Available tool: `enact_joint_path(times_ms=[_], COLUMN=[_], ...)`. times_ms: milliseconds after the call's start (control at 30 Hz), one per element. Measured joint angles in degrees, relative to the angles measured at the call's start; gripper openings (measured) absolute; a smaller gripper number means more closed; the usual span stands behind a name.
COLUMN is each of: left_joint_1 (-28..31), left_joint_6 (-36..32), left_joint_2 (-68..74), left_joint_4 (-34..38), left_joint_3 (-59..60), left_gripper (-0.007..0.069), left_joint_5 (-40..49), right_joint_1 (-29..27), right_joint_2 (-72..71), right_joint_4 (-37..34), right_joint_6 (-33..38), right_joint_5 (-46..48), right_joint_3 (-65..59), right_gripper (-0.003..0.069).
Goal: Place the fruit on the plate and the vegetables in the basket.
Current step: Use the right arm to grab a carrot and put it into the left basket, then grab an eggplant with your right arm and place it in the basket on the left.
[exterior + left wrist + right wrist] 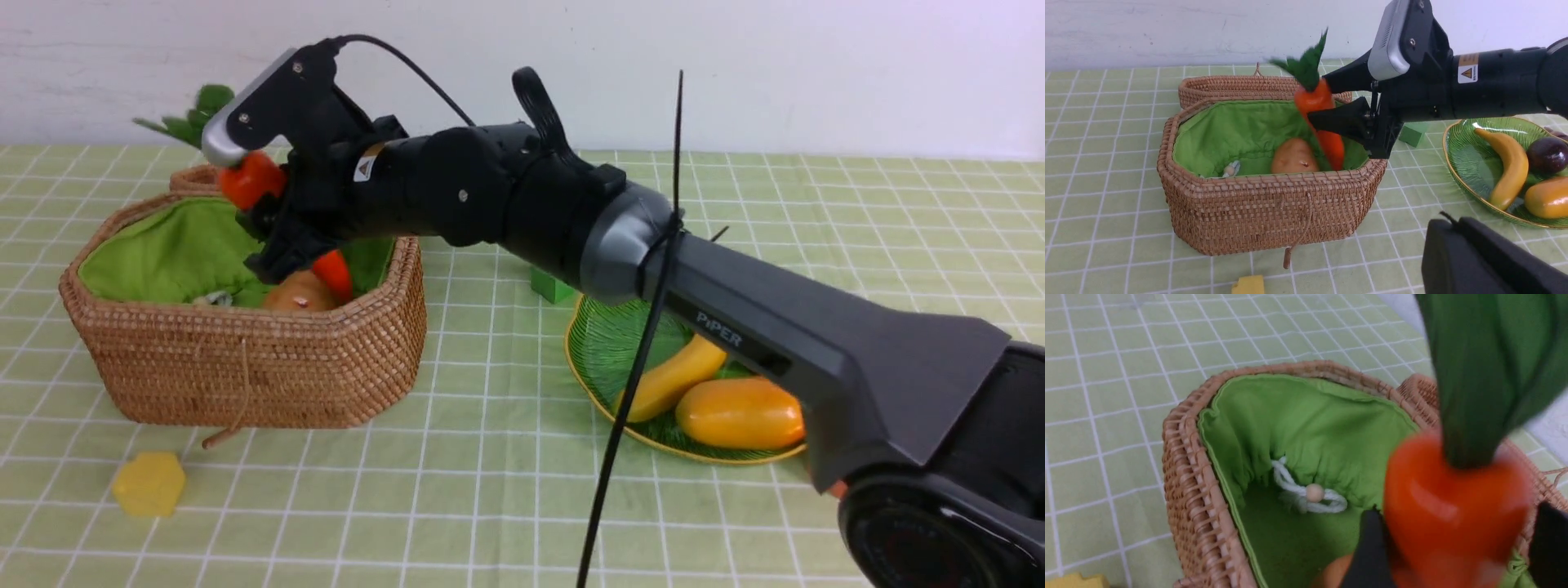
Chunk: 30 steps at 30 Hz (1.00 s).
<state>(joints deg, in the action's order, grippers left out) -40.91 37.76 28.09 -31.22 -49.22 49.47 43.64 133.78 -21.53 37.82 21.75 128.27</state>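
Though I cannot tell whether my claw (1318, 99) pinches or just flanks the carrot (1331, 143), dropping it onto the potato (1294, 157) beneath could tip it over the basket (1265, 181) rim.

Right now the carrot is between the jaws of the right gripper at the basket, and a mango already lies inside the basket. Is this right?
Not fully. The thing lying inside the basket is the potato; the mango lies on the plate instead. The left wrist view shows this. The carrot is indeed between the jaws of the right gripper.
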Motion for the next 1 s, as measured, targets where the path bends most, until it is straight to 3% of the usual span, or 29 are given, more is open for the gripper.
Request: enact_joint_path(times_ms=[133,300,467,567,700,867,1000], left_joint_1=[0.0,0.0,0.0,0.0,0.0,0.0,0.0], left_joint_6=[0.0,-0.4,-5.9,-15.5,-24.8,-37.2,-46.6], left_joint_2=[0.0,0.0,0.0,0.0,0.0,0.0,0.0], left_joint_4=[0.5,2.8,10.1,20.2,31.7,43.7,52.1], left_joint_3=[0.0,0.0,0.0,0.0,0.0,0.0,0.0], left_gripper=[-0.0002,-0.0002,-0.0002,-0.0002,-0.0002,-0.0002,-0.0002], left_joint_5=[-0.1,-1.5,-4.0,-6.4,-6.9,-7.0,-6.9], right_joint_1=[-0.1,-0.1,-0.7,-1.9,-3.5,-7.8,-16.5], right_joint_2=[-0.7,-5.2,-13.1,-19.5,-22.9,-27.9,-35.1], right_joint_4=[0.2,1.1,7.5,15.5,19.8,21.5,23.4], right_joint_6=[0.2,-1.7,-10.2,-15.4,-18.3,-24.7,-27.4], right_joint_5=[2.5,14.3,31.5,45.5,49.7,50.1,50.1], right_joint_3=[0.1,0.1,0.2,0.6,0.4,-2.9,-13.1], right_gripper=[0.0662,0.0640,0.0465,0.0227,0.0022,-0.0017,-0.0016])
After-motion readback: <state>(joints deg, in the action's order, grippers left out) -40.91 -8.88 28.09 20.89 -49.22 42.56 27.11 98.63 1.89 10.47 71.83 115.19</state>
